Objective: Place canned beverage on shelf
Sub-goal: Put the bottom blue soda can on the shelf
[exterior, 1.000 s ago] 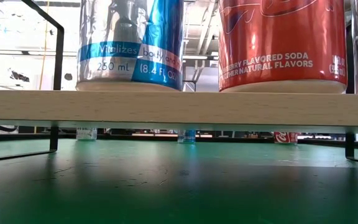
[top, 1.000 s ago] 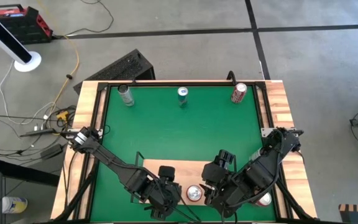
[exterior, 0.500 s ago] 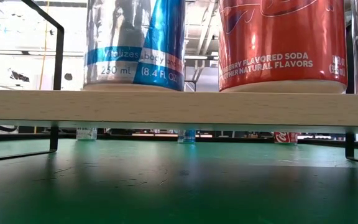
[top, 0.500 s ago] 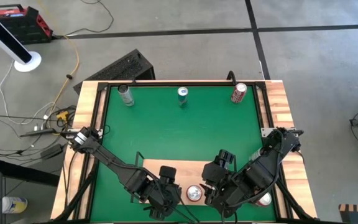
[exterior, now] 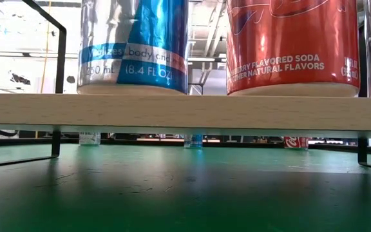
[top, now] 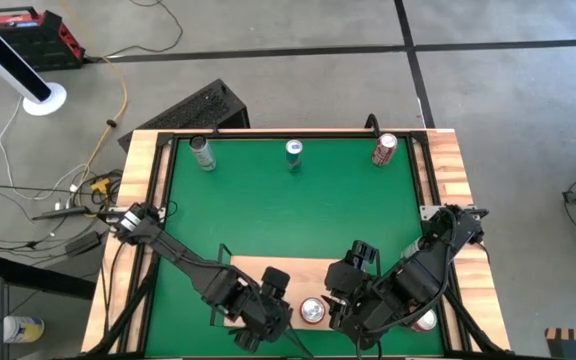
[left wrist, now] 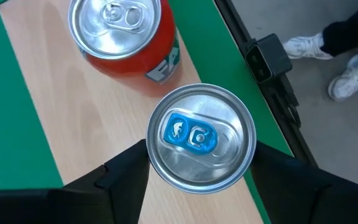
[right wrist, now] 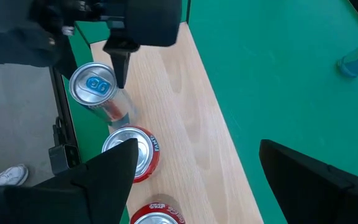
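A blue-and-silver can (left wrist: 201,137) stands upright at the left end of the pale-wood shelf (top: 298,272), which sits by the table's near edge. My left gripper (top: 263,312) is shut on this can and hides it in the high view. In the low view the can (exterior: 134,45) stands beside a red can (exterior: 293,45). The red can (top: 312,311) rests on its base on the shelf board. My right gripper (right wrist: 197,146) hangs open above the shelf's right part, holding nothing. My left gripper pinches the blue-and-silver can between its two fingers, on opposite sides of the wall just under the top rim (left wrist: 149,149). The fingers (right wrist: 120,68) come slanting down from above. The can stays upright, its base (exterior: 133,90) down at the shelf board.
A second red can (right wrist: 154,214) stands farther along the shelf, under my right arm. At the far edge of the green mat stand a silver can (top: 202,152), a blue-green can (top: 294,153) and a red can (top: 384,149). Black rails (exterior: 60,77) edge the shelf.
My left gripper has rolled about its own axis while staying over the shelf's left end. The blue-and-silver can has turned about its upright axis, its print sliding sideways in the low view. It stays upright at the board.
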### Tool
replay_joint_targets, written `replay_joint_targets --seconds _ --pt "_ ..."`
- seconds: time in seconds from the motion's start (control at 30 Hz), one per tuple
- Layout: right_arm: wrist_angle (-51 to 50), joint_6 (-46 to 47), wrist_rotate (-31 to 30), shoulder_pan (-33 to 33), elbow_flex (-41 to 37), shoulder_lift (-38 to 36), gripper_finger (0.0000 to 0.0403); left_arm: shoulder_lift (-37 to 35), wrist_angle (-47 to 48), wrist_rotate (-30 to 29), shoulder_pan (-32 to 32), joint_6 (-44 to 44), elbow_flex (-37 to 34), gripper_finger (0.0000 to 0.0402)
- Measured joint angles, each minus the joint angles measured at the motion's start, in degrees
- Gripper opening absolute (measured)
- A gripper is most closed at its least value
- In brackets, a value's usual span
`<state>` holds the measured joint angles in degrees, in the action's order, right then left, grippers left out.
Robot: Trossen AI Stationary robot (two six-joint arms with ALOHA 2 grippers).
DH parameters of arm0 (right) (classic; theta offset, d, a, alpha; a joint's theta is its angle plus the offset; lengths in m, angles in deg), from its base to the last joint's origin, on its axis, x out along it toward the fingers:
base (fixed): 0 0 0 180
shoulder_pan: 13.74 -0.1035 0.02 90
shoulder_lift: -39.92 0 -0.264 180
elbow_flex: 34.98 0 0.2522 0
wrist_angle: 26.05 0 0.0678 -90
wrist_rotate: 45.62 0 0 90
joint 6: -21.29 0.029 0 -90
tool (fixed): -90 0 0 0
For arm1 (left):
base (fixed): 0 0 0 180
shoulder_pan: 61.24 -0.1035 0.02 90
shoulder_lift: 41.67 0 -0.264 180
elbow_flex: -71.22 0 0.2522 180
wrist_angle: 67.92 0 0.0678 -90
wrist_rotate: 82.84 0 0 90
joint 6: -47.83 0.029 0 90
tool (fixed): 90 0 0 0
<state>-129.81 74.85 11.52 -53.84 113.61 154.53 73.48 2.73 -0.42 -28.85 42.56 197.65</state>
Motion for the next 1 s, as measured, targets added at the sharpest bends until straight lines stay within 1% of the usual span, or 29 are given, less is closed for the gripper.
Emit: replay_joint_targets --seconds 0.2,0.47,1.0 --pt "0.0 0.0 0.0 0.0 0.0 0.0 0.0358 0.0 -0.1 2.2 -1.4 0.2 0.0 0.0243" --pt "0.0 0.0 0.0 0.0 0.0 0.0 0.0358 0.0 -0.2 2.8 -1.6 3.0 0.0 0.0250" --pt "0.0 0.0 0.0 0.1 0.0 0.0 0.0358 0.0 -0.2 4.6 -1.7 4.1 0.0 0.0250"
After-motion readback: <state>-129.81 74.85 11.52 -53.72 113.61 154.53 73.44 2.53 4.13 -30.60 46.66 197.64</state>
